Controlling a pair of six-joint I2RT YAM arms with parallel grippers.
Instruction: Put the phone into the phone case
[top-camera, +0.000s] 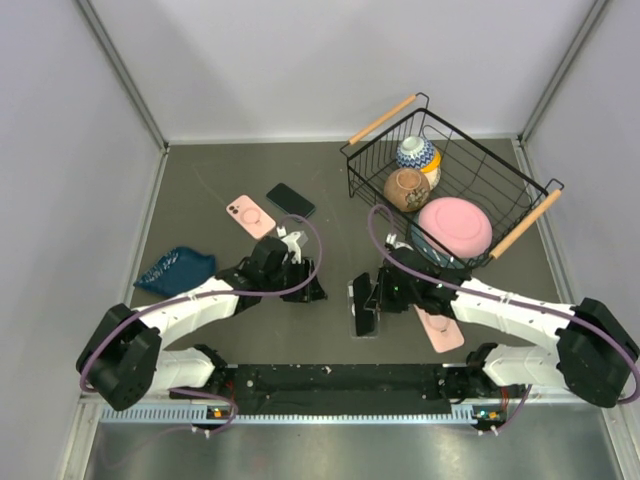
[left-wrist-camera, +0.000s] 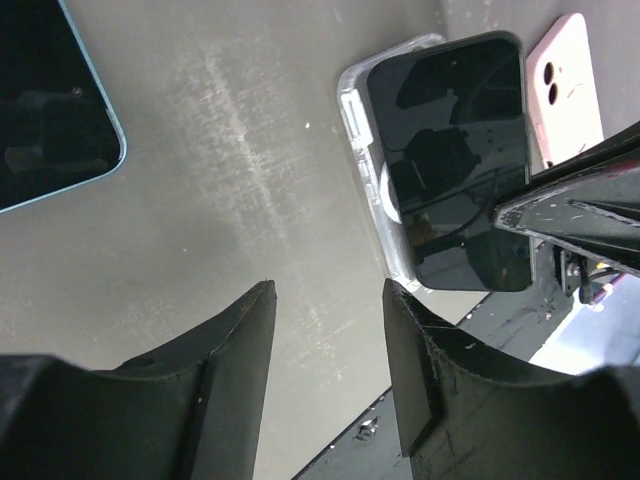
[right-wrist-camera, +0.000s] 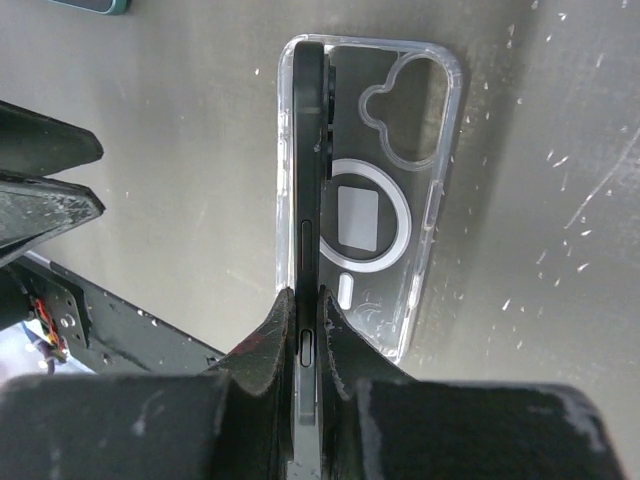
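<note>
My right gripper (top-camera: 366, 304) (right-wrist-camera: 308, 305) is shut on a black phone (right-wrist-camera: 310, 150), held on its long edge. The phone stands along the left side of a clear phone case (right-wrist-camera: 392, 200) that lies open side up on the table. In the left wrist view the phone (left-wrist-camera: 450, 160) leans in the clear case (left-wrist-camera: 360, 150), its screen facing the camera. My left gripper (top-camera: 304, 288) (left-wrist-camera: 330, 290) is open and empty, just left of the case and above bare table.
A pink phone (top-camera: 250, 215) and a dark phone in a teal case (top-camera: 290, 200) lie behind the left gripper. A blue cloth (top-camera: 175, 268) is at the left. A wire basket (top-camera: 520, 190) with bowls stands at the back right. Another pink phone (top-camera: 440, 330) lies under the right arm.
</note>
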